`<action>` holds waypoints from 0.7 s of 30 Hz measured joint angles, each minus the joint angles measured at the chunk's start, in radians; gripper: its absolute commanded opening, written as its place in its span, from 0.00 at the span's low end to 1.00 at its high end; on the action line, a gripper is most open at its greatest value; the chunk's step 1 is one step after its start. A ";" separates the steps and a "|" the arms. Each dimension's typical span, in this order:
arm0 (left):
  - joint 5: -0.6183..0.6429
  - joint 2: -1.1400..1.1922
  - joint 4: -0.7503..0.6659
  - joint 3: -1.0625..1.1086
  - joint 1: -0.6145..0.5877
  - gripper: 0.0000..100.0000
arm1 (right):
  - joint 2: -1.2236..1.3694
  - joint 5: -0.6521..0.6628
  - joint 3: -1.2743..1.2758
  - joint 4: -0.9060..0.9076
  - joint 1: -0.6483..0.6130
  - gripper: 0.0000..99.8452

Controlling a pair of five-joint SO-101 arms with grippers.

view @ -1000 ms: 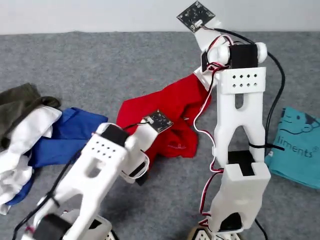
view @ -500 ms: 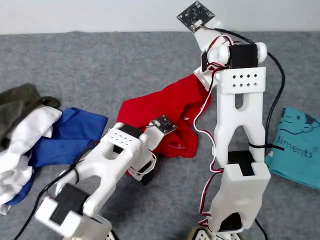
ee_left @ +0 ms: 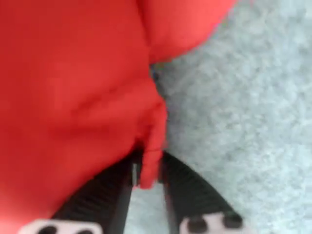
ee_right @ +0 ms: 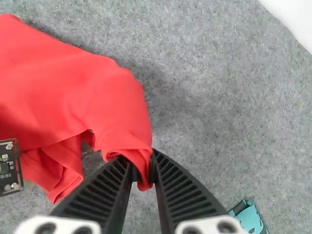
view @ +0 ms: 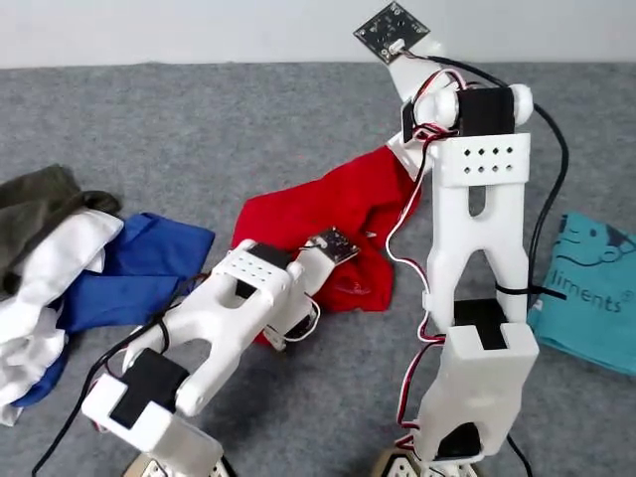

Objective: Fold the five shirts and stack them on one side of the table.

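Red shirt [view: 338, 214]: plain red. Blue shirt [view: 139, 268]: plain royal blue. White shirt [view: 50, 268]: plain white. Olive shirt [view: 35, 204]: dark olive green. Teal shirt [view: 586, 298]: teal, dark line print. Desk [view: 199, 129]: mottled grey. Left hand [ee_left: 148, 165], right hand [ee_right: 141, 168]: black.

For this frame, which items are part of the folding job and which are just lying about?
Job:
red shirt, pinched by left gripper and right gripper
blue shirt
white shirt
olive shirt
teal shirt

Not part of it:
grey table cover
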 measured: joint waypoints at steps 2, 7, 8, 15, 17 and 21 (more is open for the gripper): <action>0.000 0.002 0.012 -0.026 -0.005 0.01 | -0.023 0.000 0.002 0.000 0.000 0.01; -0.055 -0.018 0.137 -0.112 -0.005 0.01 | -0.075 0.002 0.002 0.000 0.008 0.01; -0.060 -0.046 0.173 -0.135 -0.008 0.01 | -0.087 0.002 0.002 0.000 0.015 0.01; -0.135 -0.373 0.262 -0.302 -0.107 0.01 | -0.201 0.040 0.002 0.000 0.106 0.01; -0.175 -0.457 0.262 -0.330 -0.150 0.01 | -0.247 0.069 0.002 0.000 0.126 0.01; -0.215 -0.583 0.262 -0.408 -0.244 0.01 | -0.350 0.127 0.002 0.000 0.160 0.01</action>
